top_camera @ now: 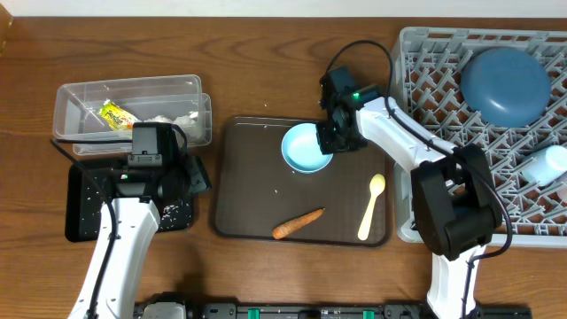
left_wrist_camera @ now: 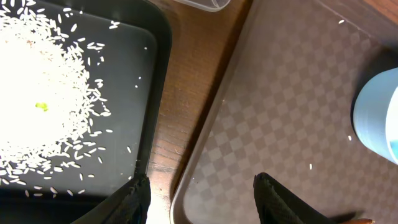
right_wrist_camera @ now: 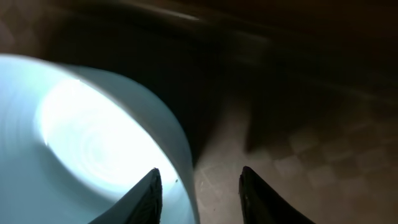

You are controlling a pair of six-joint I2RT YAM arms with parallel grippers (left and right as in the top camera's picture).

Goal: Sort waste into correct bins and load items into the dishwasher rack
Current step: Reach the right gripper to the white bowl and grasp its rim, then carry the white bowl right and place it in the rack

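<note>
Though empty, pale-blue bowl (top_camera: 304, 148) on the brown tray (top_camera: 248, 199), its rim loose between the half-open fingers (right_wrist_camera: 264, 199) of the right gripper (right_wrist_camera: 199, 186).

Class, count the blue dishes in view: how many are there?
2: the pale-blue bowl on the brown serving tray, the dark-blue plate in the dishwasher rack. Others may be hidden.

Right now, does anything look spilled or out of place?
Stray white rice grains lie scattered on the brown checkered serving tray, apart from the rice heap in the shallow black rectangular tray. A tiny green speck sits in that heap.
</note>
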